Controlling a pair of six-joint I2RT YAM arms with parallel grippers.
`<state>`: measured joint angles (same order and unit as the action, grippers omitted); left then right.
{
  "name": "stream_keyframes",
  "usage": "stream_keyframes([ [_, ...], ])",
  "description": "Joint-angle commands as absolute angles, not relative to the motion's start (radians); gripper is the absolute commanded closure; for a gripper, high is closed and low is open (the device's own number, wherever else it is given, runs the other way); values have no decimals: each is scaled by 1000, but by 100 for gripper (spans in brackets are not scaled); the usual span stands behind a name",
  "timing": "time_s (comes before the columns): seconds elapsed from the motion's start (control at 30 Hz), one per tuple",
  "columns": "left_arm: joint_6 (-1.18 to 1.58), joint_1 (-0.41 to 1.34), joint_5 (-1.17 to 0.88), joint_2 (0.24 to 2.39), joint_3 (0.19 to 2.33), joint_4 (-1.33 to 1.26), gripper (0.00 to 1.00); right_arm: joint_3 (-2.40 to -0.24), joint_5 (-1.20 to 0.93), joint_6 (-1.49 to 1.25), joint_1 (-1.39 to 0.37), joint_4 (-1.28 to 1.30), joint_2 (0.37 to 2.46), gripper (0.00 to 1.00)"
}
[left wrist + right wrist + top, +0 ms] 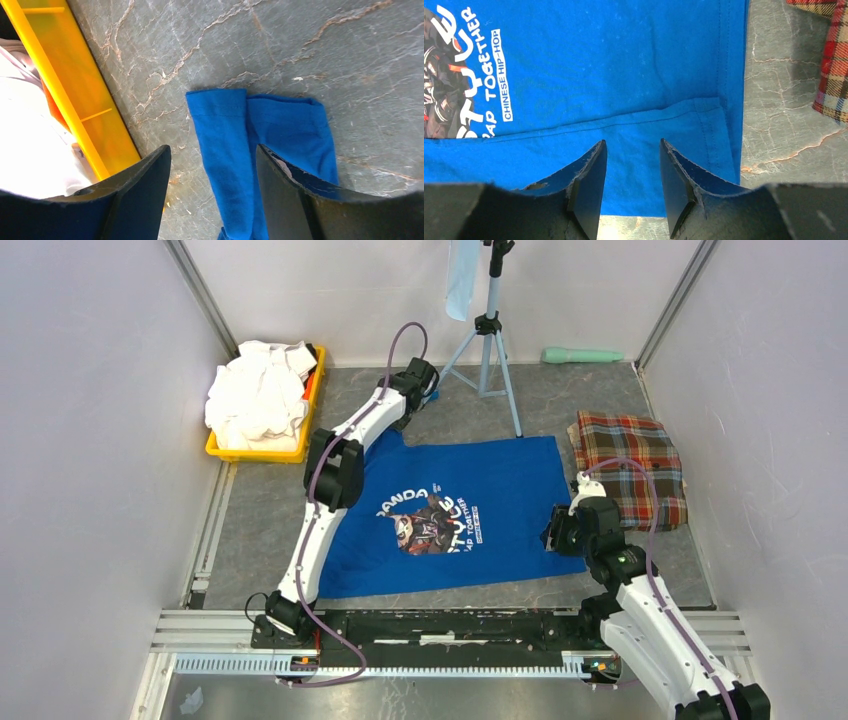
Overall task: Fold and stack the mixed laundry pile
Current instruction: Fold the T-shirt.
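Note:
The royal-blue T-shirt [500, 490] lies spread flat at the table's middle, chest graphic up. My left gripper [428, 390] is open at the shirt's far left corner. In the left wrist view its jaws [214, 155] stand apart over the folded blue sleeve [230, 145], not closed on it. My right gripper [552, 530] is open low over the shirt's right edge. In the right wrist view [633, 147] blue cloth [599, 65] shows between the jaws, near a hem corner. White shirts [258, 395] are heaped in the yellow tray [262, 452]. The red-green plaid cloth [628, 470] lies folded at the right.
A tripod [488, 350] stands behind the shirt with a narrow pale-blue cloth [462, 280] hanging from it. A mint-green object [582, 355] lies by the back wall. The yellow tray's rim [75, 110] is close to the left gripper. Walls enclose three sides.

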<state>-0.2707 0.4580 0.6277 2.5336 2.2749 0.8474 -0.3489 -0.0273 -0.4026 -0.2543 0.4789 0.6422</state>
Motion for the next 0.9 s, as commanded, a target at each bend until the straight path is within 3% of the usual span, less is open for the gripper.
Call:
stream_keyframes([
  [0.0,-232,479,606,2505,2300,830,29,-345,-36,-392,-254,448,625,51],
  [0.87,-267,454,694,2565,2277,802,39,-343,-39,-392,-254,454,611,51],
])
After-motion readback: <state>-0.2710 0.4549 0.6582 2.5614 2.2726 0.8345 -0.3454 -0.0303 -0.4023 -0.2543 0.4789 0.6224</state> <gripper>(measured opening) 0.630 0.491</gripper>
